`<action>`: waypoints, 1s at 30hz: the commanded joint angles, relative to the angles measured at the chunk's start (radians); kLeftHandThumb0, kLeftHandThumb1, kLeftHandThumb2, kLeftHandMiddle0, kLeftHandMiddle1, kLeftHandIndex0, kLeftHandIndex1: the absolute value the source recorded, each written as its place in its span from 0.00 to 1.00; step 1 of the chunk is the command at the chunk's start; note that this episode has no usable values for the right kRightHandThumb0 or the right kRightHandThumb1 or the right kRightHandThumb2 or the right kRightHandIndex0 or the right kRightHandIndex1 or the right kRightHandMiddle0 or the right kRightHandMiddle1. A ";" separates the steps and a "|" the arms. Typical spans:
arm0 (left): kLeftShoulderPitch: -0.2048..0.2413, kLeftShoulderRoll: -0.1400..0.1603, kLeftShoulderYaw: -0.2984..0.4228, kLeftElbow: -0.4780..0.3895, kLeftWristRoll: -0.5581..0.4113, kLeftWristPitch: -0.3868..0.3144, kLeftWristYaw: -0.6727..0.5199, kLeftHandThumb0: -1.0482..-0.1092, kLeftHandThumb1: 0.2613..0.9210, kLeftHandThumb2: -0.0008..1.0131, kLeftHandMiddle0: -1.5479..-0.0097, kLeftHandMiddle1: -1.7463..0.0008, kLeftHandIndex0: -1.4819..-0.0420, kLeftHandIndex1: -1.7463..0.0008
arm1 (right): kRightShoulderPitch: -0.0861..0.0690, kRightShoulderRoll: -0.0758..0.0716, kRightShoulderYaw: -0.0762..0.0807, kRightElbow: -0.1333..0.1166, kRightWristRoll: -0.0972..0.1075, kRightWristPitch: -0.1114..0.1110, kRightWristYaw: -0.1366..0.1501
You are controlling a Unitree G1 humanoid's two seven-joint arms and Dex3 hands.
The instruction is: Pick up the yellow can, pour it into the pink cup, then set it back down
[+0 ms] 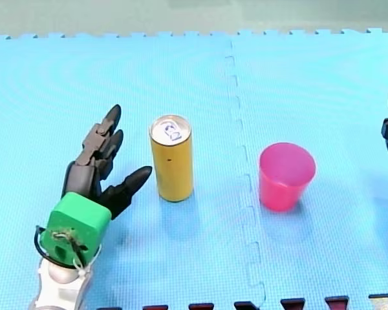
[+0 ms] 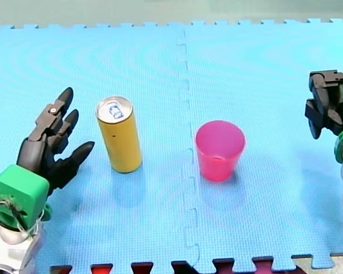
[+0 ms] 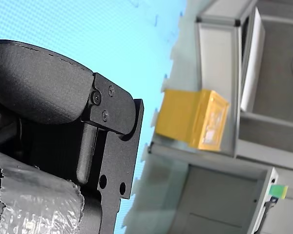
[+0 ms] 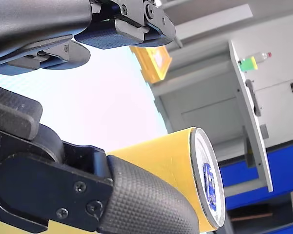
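Note:
The yellow can [image 1: 171, 158] stands upright on the blue foam mat [image 1: 181, 77], left of centre, its pull-tab top facing up. The pink cup [image 1: 284, 175] stands upright to the can's right, a hand's width away. My left hand [image 1: 128, 143] is open just left of the can, thumb pointing at its lower side without touching. In the second wrist view the can [image 4: 171, 165] lies close beside that hand's fingers [image 4: 136, 200]. My right hand [image 2: 323, 105] hovers at the mat's right edge, well clear of the cup, holding nothing.
A jigsaw seam [image 1: 236, 129] runs through the mat between can and cup. The mat's front edge [image 2: 217, 265] lies close below both. Past the mat's far side stand grey metal cabinets [image 3: 219, 73] and a yellow box [image 3: 193, 119].

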 commanded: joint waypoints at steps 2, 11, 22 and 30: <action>0.002 0.005 0.001 -0.004 0.001 -0.007 0.004 0.00 1.00 0.04 0.79 1.00 0.83 1.00 | 0.000 -0.006 -0.004 0.002 0.005 -0.004 0.002; 0.004 0.007 -0.003 -0.002 0.009 -0.009 0.011 0.00 1.00 0.05 0.79 1.00 0.83 1.00 | -0.001 -0.005 -0.003 0.003 0.003 -0.004 0.002; 0.003 0.009 -0.007 0.004 0.010 -0.008 0.013 0.00 1.00 0.05 0.79 1.00 0.82 1.00 | -0.001 -0.004 -0.006 0.004 0.005 -0.004 0.004; 0.004 0.007 -0.008 0.003 0.008 -0.010 0.010 0.00 1.00 0.05 0.79 1.00 0.82 1.00 | 0.001 -0.005 -0.006 0.003 0.005 -0.006 0.006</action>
